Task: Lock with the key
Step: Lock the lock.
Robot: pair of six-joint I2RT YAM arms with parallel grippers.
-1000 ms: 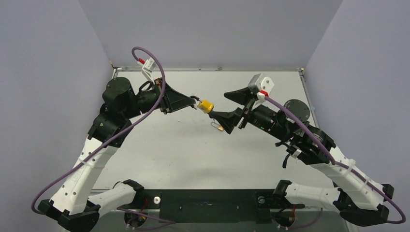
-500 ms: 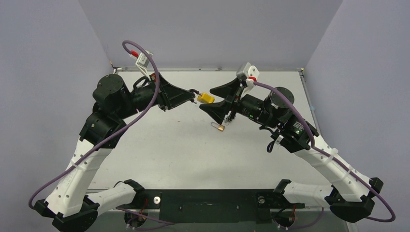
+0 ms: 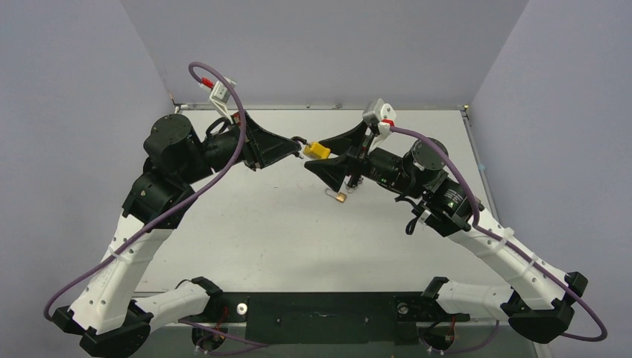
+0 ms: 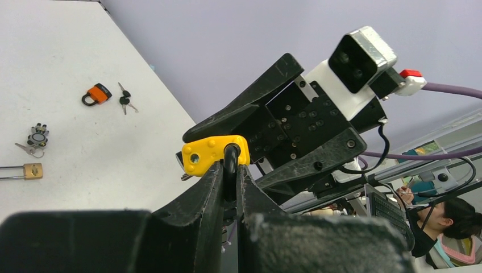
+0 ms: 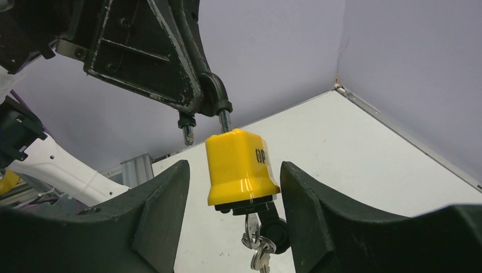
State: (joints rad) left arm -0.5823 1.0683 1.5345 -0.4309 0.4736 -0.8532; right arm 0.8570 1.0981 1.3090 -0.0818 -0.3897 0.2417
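Yellow plastic-cased padlock (image 5: 241, 168), black shackle (image 4: 231, 154) sprung: aloft over white table (image 3: 246, 224), shackle clenched in left gripper (image 4: 229, 173). Right gripper (image 5: 233, 187): jaws apart, flanking body, not touching. Silver keys (image 5: 257, 250) dangling beneath. Step, by judgement: approach to grasp. Next: seat shackle, turn key.

You see white lower links (image 3: 119, 265), black joints (image 3: 170, 138), black wedge-shaped pincer fingers (image 5: 159, 227), purple cables (image 4: 449, 89), silver wrist cameras (image 4: 361, 52), red connectors (image 4: 410, 73).

Counter (image 3: 246, 231): white, flat.
Brass padlock (image 4: 32, 170): lying flat.
Orange padlock (image 4: 99, 93): lying flat, keys (image 4: 125, 100) just beside.
Grey item (image 4: 37, 136): near brass padlock.
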